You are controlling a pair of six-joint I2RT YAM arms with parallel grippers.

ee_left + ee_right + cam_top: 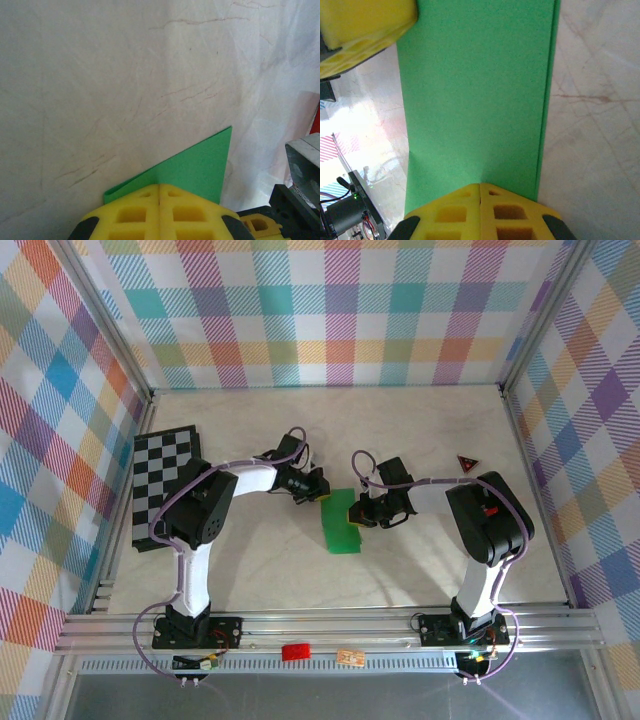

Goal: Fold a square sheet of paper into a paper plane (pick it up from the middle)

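The square sheet of paper [343,525] is bright green and lies folded over into a narrow rectangle at the table's middle. My left gripper [318,488] is shut, its yellow tips [159,186] resting on the sheet [195,165] near its far left corner, where the folded edge shows. My right gripper [362,512] is also shut, its tips [480,185] set on the sheet [475,90] at its right edge. The left gripper's yellow pads [365,25] show at the sheet's far corner in the right wrist view. No paper plane is in view.
A black-and-white chessboard [160,490] lies at the left. A small red-and-black triangle [467,464] sits at the right, beyond the right arm. A red block [296,651] rests on the front rail. Checkered walls close in three sides.
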